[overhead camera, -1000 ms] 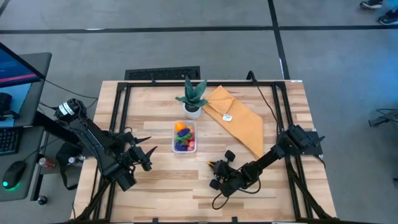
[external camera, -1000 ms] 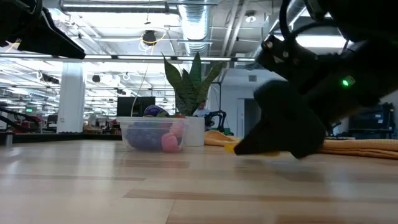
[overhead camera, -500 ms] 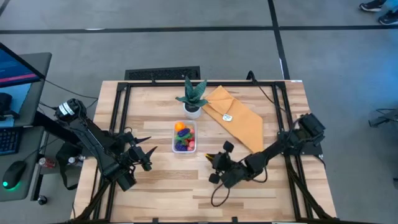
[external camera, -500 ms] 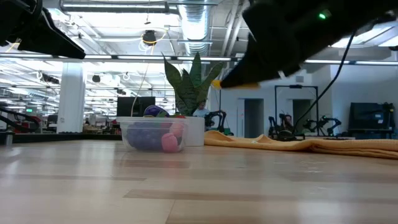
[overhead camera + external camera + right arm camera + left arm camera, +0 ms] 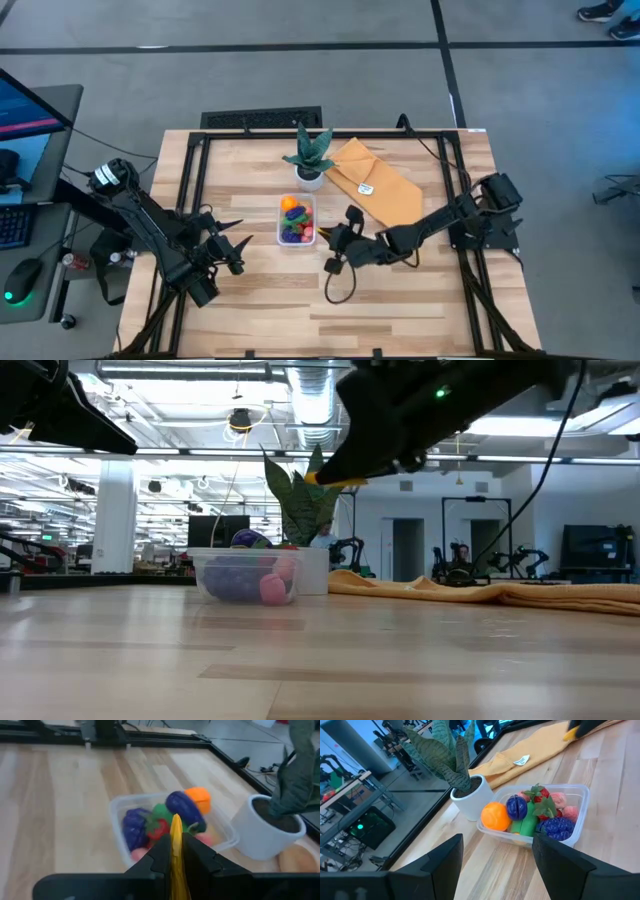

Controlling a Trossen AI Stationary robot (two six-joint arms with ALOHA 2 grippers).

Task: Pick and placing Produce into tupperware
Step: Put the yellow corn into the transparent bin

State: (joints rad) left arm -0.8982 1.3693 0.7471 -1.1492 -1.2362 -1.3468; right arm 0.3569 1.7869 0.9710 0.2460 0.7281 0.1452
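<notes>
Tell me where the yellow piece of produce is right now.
The yellow piece is pinched in the right gripper, held above the table just right of the tupperware near the table's middle in the high view.

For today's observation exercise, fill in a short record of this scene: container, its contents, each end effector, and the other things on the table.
container: clear tupperware, near the table's middle
contents: orange, purple, green, red and pink toy produce
right end effector: shut on a yellow piece, raised beside the tupperware
left end effector: open, empty, waiting left of the tupperware
other things: potted plant, mustard cloth
</notes>
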